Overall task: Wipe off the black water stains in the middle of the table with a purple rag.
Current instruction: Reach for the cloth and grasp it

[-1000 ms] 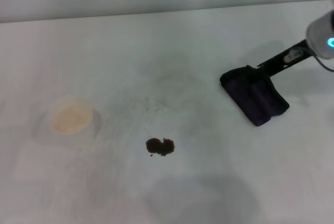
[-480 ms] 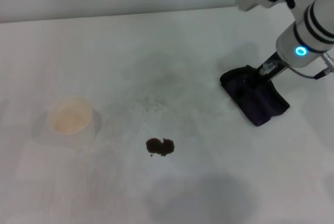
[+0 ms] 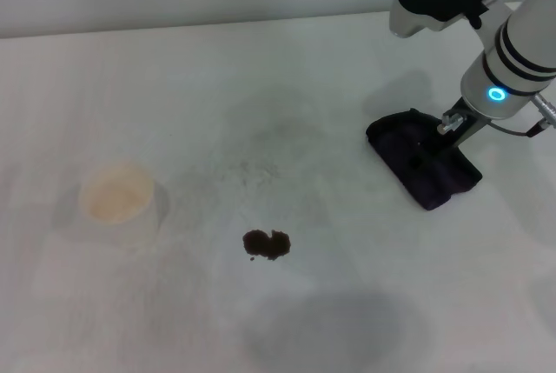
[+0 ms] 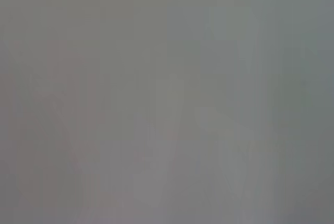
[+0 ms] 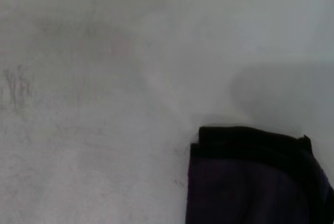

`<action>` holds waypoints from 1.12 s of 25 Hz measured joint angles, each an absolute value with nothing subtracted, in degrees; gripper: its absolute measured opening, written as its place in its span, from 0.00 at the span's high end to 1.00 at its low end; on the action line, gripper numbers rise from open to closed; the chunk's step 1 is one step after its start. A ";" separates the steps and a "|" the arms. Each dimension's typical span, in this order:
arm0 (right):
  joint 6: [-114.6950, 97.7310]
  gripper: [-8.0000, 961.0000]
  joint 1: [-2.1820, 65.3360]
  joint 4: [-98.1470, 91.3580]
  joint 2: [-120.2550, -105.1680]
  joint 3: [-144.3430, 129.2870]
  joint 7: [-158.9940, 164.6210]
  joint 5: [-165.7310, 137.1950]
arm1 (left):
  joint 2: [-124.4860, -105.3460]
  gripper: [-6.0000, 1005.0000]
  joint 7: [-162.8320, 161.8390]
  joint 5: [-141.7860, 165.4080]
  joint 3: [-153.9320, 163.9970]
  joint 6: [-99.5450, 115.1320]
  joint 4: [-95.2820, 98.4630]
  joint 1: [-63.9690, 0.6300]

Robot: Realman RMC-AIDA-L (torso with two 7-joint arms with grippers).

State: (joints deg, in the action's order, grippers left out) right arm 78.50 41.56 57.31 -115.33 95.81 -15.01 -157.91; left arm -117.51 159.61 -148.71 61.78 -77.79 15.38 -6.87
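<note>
The purple rag (image 3: pixel 423 158) is seen lying flat on the table (image 3: pixel 347 60) at about three o'clock from the table's middle, its folded edge turned toward the centre. In the right wrist view a corner of the rag (image 5: pixel 255 174) is shown close below the camera, on the bare white top (image 5: pixel 94 104).

The black water stains (image 3: pixel 267 243) are found near the middle of the table, at roughly eight o'clock from the rag and well apart from it. The blotch is not touched by anything. A pale cup (image 3: pixel 116 197) is set at about nine o'clock from the stains, also well apart.

The right gripper (image 3: pixel 437 136) is placed over the rag's far half, with its dark fingers reaching down onto or just above the cloth. Whether they are spread or pressed together cannot be told, since they merge with the dark rag.

Compared with half a second ago, the white wrist with its blue ring light has been shifted slightly to the left and lower, and the black block above it has been carried along. The rag, the stains and the cup have been left where they were.

The left gripper is not shown; only a plain grey blur is given by the left wrist view.
</note>
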 joint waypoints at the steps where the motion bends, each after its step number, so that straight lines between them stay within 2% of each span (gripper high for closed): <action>1: 78.28 0.26 41.59 57.04 -115.32 95.81 -14.97 -157.91 | -117.51 0.11 159.61 -148.71 61.78 -77.73 15.39 -6.87; 15: 75.50 0.33 44.08 51.10 -115.46 94.17 -15.03 -157.85 | -117.51 0.11 159.69 -148.71 61.87 -77.18 15.38 -6.85; 20: 75.40 0.49 44.30 50.92 -115.59 93.81 -15.01 -157.59 | -117.47 0.11 159.70 -148.71 61.83 -76.65 15.31 -7.00; 23: 75.37 0.68 44.55 51.07 -115.70 92.82 -14.99 -157.38 | -117.27 0.11 159.70 -148.71 61.81 -76.36 15.16 -7.29; 28: 75.23 0.78 45.03 50.88 -115.85 91.06 -14.49 -157.30 | -117.26 0.11 159.83 -148.22 61.67 -75.78 15.23 -7.44</action>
State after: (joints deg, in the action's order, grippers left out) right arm 75.23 45.03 50.88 -115.85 91.06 -14.49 -157.30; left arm -117.26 159.83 -148.22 61.67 -75.78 15.23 -7.44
